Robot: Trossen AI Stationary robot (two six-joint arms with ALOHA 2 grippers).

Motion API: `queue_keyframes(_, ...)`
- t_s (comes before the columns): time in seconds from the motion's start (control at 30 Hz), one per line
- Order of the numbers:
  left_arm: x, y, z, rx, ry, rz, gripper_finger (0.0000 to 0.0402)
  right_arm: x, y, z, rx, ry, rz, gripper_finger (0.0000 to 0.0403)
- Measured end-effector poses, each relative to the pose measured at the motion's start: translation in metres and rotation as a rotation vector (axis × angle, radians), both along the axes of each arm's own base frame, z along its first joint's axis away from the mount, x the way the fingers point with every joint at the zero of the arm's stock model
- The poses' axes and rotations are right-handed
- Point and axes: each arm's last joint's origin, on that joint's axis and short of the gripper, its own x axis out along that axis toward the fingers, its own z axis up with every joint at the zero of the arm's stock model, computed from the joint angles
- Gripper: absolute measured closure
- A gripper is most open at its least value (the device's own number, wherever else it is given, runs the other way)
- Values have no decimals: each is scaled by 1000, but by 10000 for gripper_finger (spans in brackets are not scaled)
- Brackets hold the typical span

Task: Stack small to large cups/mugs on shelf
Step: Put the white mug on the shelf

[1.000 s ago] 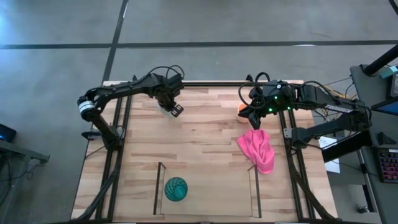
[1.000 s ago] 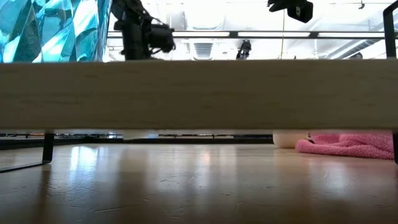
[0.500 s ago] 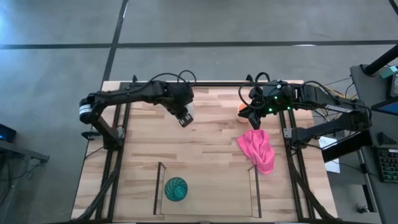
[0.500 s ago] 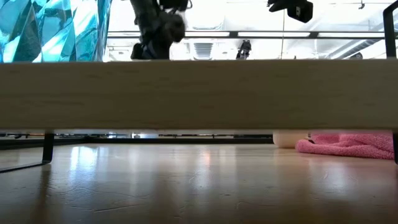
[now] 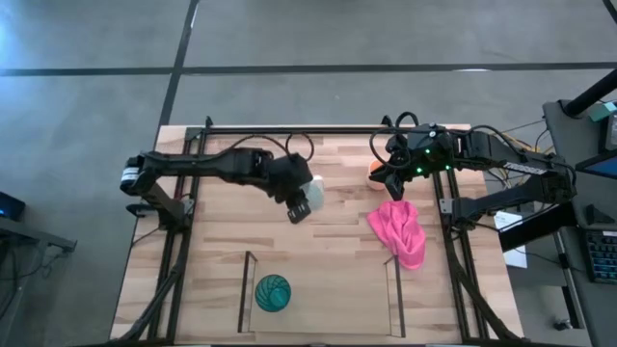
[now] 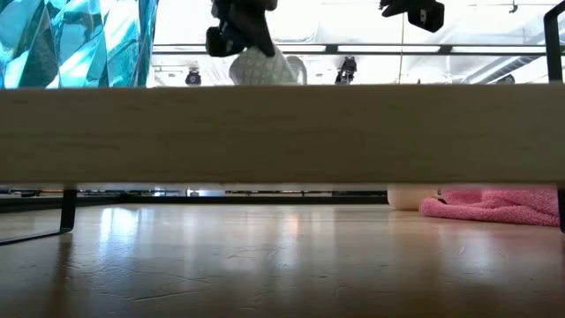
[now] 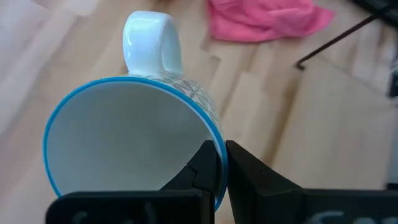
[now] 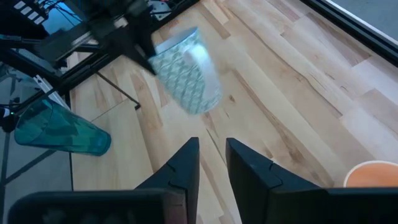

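A white mug (image 5: 313,190) with a blue rim and a pale patterned wall hangs over the table's middle, with my left gripper (image 5: 297,205) shut on it. It also shows in the low view (image 6: 261,66) and in the right wrist view (image 8: 186,71). A teal ribbed tumbler (image 5: 273,292) stands on top of the shelf (image 5: 318,313), near its left dark side panel (image 5: 243,289). An orange mug (image 5: 374,167) stands on the table at the far right, just below my right gripper (image 5: 389,179), which hangs open (image 8: 211,163) with nothing between its fingers. My left gripper pinches the mug's rim (image 7: 216,144) about a quarter turn round from the handle (image 7: 152,43), one finger (image 7: 205,165) inside the cup and one (image 7: 249,173) outside. The fingers slant down from the table's left. The mug is lifted clear of the table and tilted, its mouth toward the gripper.
A pink cloth (image 5: 400,233) lies crumpled on the table's right, against the shelf's right side panel (image 5: 393,294). Black frame rails (image 5: 178,251) run along both sides of the table. A light wood board (image 6: 282,132) spans the low view.
My left gripper has swung toward the table's middle and near side, rising and rolling a little, with the white mug carried along clear of the table. The mug now shows above the board in the low view.
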Motion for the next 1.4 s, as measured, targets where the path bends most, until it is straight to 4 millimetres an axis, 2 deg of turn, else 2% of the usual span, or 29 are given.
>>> queue_keyframes(0.53, 13, -57, 15, -119, -213, -37, 398, 0, 0, 0, -4, 1, 3, 329)
queue_keyframes(0.77, 7, -92, 15, -89, -221, -89, 398, 0, 0, 0, -16, 2, 13, 332)
queue_keyframes(0.97, 0, -115, 16, -106, -229, -67, 398, 0, 0, 0, -25, 3, 21, 334)
queue_keyframes(1.4, 1, -138, 29, -165, -382, -56, 398, 0, 0, 0, -49, 8, 41, 334)
